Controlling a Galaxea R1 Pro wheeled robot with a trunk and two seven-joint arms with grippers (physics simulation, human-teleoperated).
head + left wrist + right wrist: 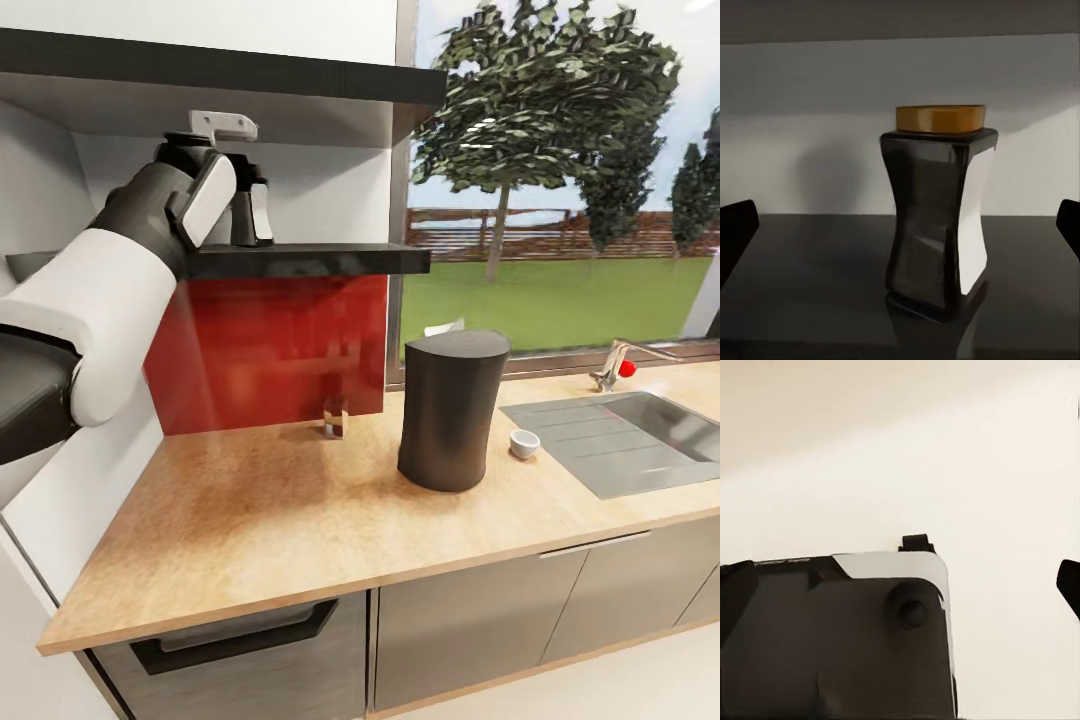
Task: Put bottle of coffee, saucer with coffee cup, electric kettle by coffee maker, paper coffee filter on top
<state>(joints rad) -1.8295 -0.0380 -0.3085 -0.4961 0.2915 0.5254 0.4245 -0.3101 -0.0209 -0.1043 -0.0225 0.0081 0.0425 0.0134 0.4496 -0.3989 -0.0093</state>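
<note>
The bottle of coffee [937, 210], dark and waisted with a golden cap and a pale label, stands upright on the thin black kitchen shelf [330, 260]. My left gripper [900, 232] is open, one dark fingertip on each side of the bottle and well clear of it. In the head view the bottle [252, 210] sits just beyond my raised left arm. The dark coffee maker [453, 410] stands on the kitchen countertop [250, 520], with the white coffee cup [524, 443] to its right. A white paper coffee filter [443, 327] peeks from behind its top. My right gripper [900, 585] is open. The saucer and the electric kettle are out of view.
A thicker black shelf [250, 70] hangs above the thin one. The sink [620, 430] and faucet [612, 368] lie at the right. A small glassy object [336, 417] stands by the red backsplash [280, 350]. The right wrist view looks at a dark robot part [832, 645].
</note>
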